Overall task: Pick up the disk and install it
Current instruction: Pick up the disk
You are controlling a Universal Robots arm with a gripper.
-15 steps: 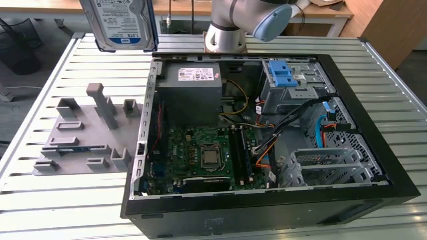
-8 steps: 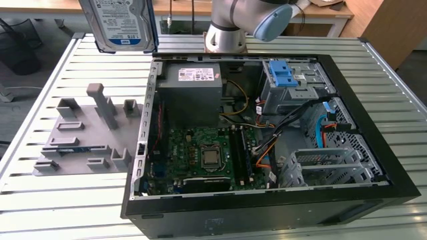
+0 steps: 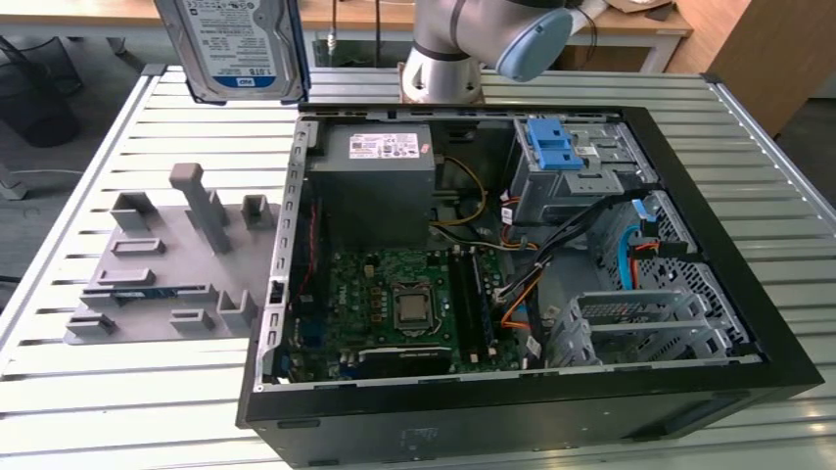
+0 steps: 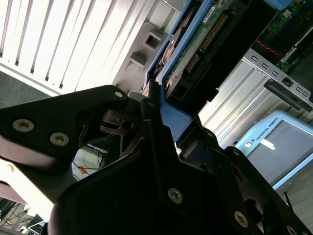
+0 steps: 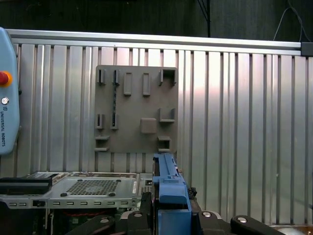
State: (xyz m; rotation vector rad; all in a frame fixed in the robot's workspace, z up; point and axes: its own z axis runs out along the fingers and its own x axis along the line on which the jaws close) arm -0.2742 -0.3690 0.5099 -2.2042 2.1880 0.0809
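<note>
Blue rails of the disk [image 3: 235, 49] are pinched in the claw [image 4: 168, 110], high over the bench [image 3: 131, 392]. Picking is done, I judge; carrying is in hand. The open computer case [image 3: 523, 416] lies lower, beside the claw; seating needs careful alignment.

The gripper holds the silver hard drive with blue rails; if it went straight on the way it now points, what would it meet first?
Likely the slatted metal table, just beside the flat grey fixture plate, with the held silver hard drive touching first. Depth is unclear; it might be the plate's edge.
</note>
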